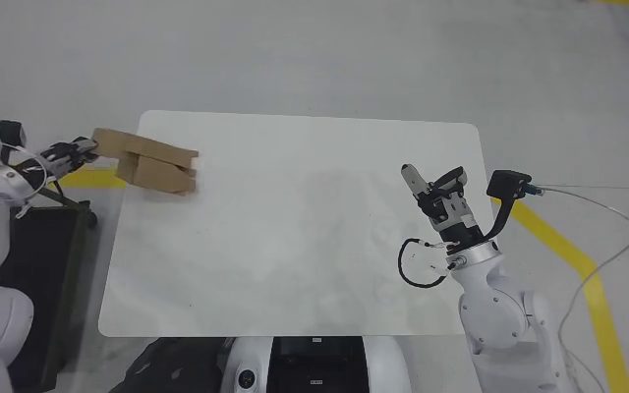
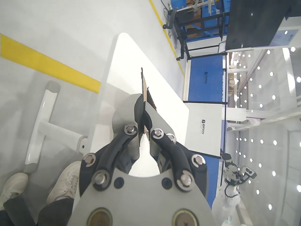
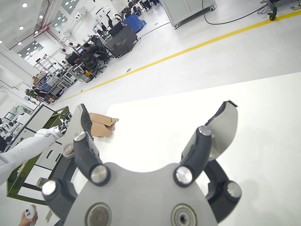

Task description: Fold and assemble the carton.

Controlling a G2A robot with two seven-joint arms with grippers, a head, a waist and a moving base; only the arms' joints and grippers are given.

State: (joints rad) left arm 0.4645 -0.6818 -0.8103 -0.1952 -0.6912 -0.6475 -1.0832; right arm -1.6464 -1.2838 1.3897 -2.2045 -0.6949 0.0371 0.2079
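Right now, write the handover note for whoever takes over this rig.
Left pincer: shut on an edge of the carton, at the far left corner of the table.
Right pincer: open, empty, over the table's right side, well apart from the carton.
Carton: looks flattened, partly overhanging the table edge.
Done: carton gripped.
Left: all the folding and assembly.

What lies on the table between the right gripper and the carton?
Nothing: the stretch of white table between the open right gripper and the carton is bare. The top view shows this, and the right wrist view agrees.
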